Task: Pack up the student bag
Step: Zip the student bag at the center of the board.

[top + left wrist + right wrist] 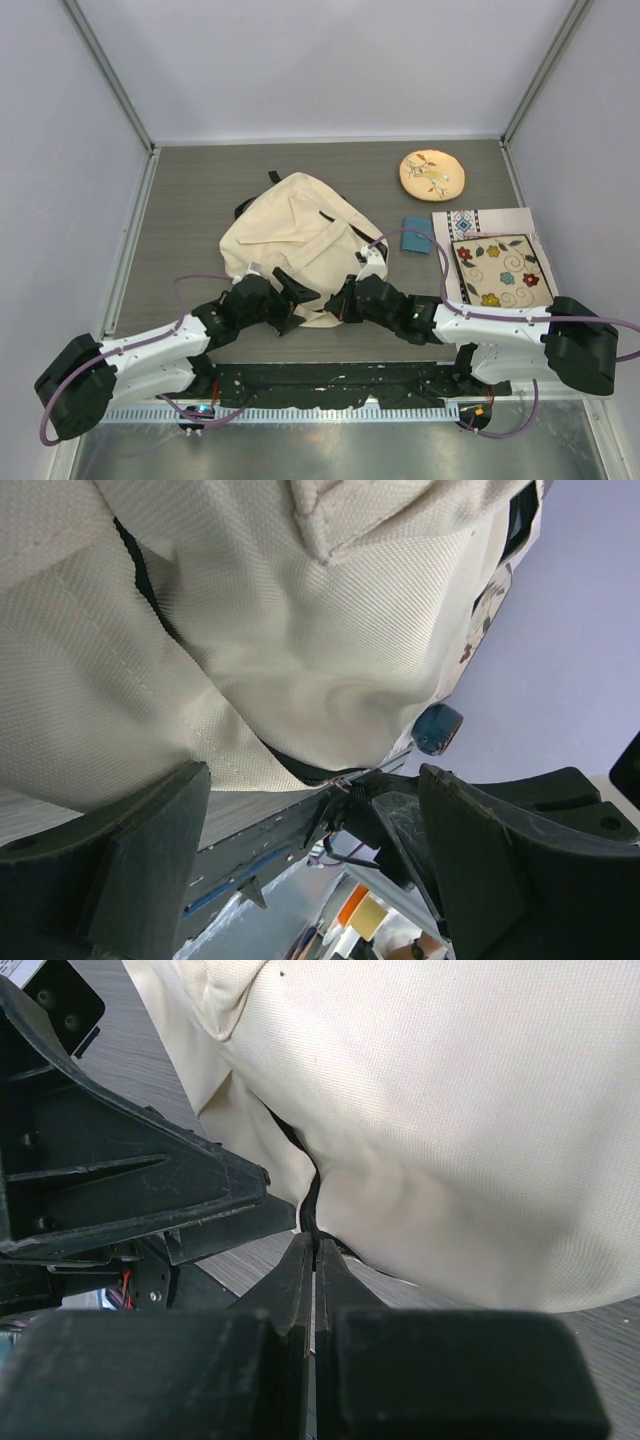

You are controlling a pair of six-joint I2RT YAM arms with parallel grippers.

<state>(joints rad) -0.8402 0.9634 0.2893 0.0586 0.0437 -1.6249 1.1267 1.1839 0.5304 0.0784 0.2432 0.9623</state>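
The student bag (295, 235), a large cream fabric backpack with thin black straps, lies mid-table. It fills the left wrist view (300, 630) and the right wrist view (450, 1110). My left gripper (290, 300) is open at the bag's near edge, its jaws wide apart with nothing between them (315, 780). My right gripper (335, 305) is beside it at the same edge. Its jaws are shut (315, 1242) on a thin black zipper tab at the bag's dark seam.
A round tan embroidered disc (432, 174) lies at the back right. A small teal item (416, 236) lies right of the bag. A floral mat (500, 268) rests on a white patterned sheet (490, 220) at the right. Enclosure walls surround the table.
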